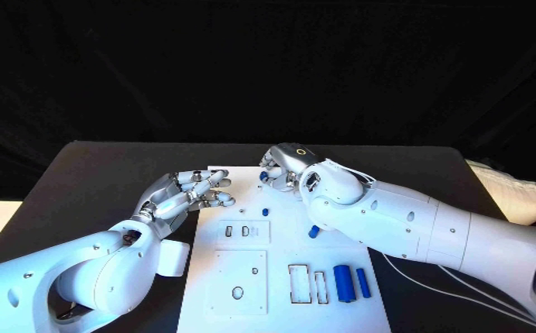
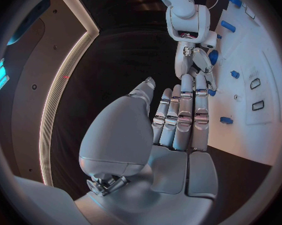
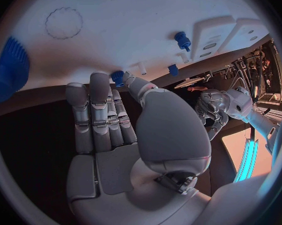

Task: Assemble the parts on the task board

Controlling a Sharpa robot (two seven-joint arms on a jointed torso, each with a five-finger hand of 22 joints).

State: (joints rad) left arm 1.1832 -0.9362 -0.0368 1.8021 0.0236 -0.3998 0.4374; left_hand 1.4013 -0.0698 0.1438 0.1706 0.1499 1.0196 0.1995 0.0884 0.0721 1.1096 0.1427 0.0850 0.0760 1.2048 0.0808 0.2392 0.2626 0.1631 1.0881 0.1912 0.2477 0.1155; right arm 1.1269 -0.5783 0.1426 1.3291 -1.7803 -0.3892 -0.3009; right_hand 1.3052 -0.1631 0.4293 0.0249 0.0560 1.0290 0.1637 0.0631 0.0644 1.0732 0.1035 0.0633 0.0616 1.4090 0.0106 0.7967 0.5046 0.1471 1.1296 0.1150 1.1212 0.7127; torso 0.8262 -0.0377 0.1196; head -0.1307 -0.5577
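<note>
The white task board (image 1: pixel 280 302) lies in the middle of the black table. My right hand (image 1: pixel 290 169) hovers over its far end and is opening, its thumb tip at a small blue part (image 3: pixel 117 77); the same part (image 1: pixel 265 176) peeks out under the hand. Two small blue parts (image 1: pixel 266 211) (image 1: pixel 314 231) lie mid-board. Two blue cylinders (image 1: pixel 344 283) (image 1: pixel 363 282) lie near the front right. My left hand (image 1: pixel 184 193) is at the board's far left corner, holding nothing, its fingers (image 2: pixel 181 112) side by side and the thumb apart.
The board has rectangular slots (image 1: pixel 304 283) and a round recess (image 1: pixel 238 293) near its front. A larger ribbed blue part (image 3: pixel 8 70) lies at the board's edge in the right wrist view. Bare black table (image 1: pixel 101 178) lies on both sides.
</note>
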